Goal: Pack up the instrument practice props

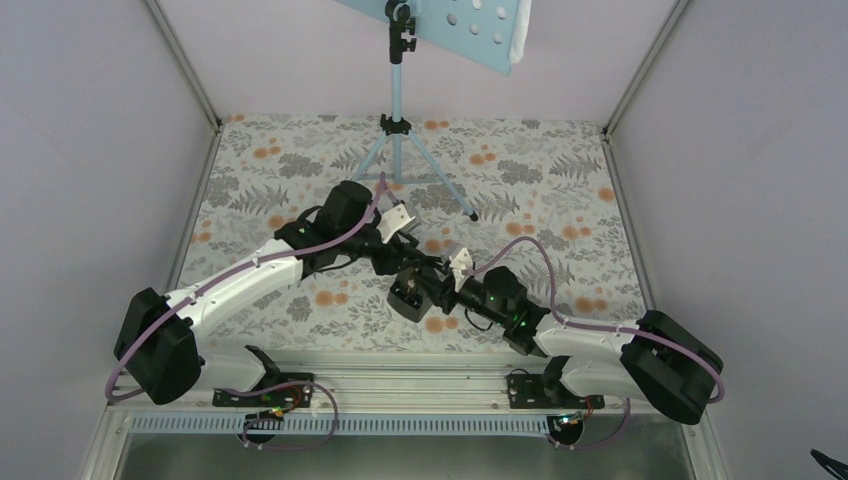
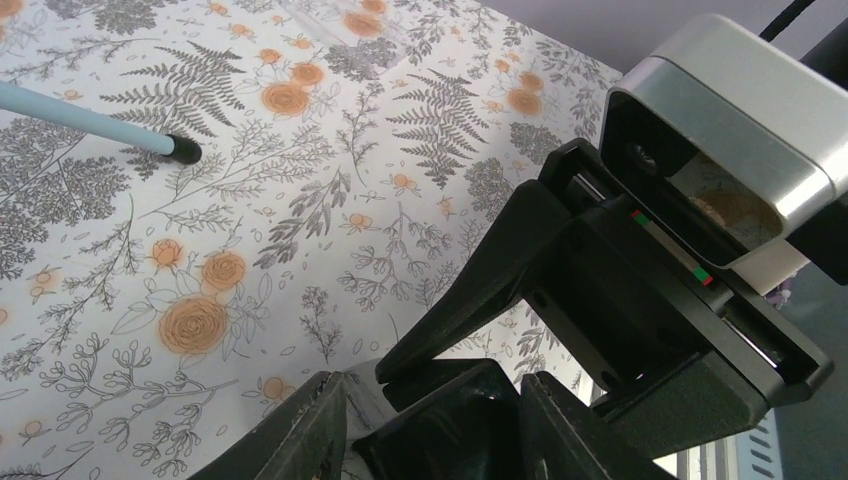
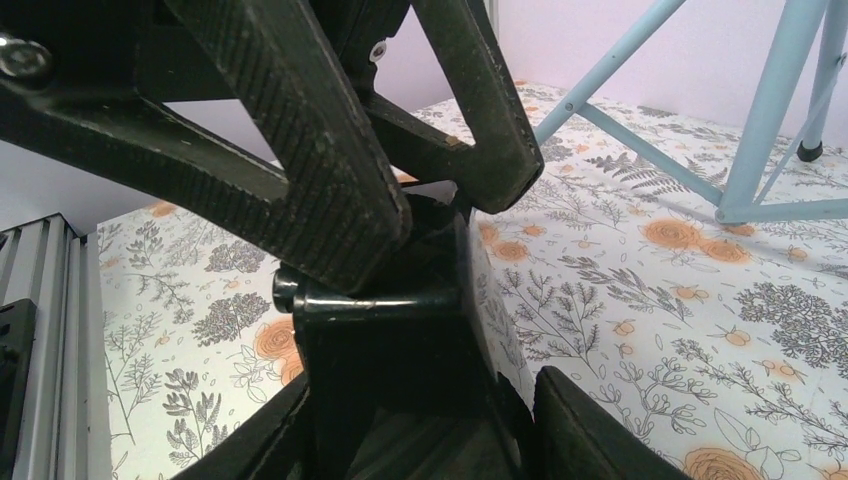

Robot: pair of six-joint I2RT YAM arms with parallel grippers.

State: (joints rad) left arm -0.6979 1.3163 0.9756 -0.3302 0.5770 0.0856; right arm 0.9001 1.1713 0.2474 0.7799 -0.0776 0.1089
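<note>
Where the two arms meet at mid-desk (image 1: pixel 560 200), the left hand (image 2: pixel 435 440) and right hand (image 3: pixel 430 440) straddle the black box (image 1: pixel 408 300) from opposite sides. Each wrist view shows the box between half-spread fingers, black against black, so for either hand a firm grasp cannot be told from mere closeness. Most of the box is hidden by the hands, and its shape is hard to make out. The stand (image 1: pixel 397 100) is upright at the back of the desk, well apart from the box. Its tray (image 1: pixel 470 25) is cut off by the top edge. One foot (image 2: pixel 183 150) rests on the desk.
</note>
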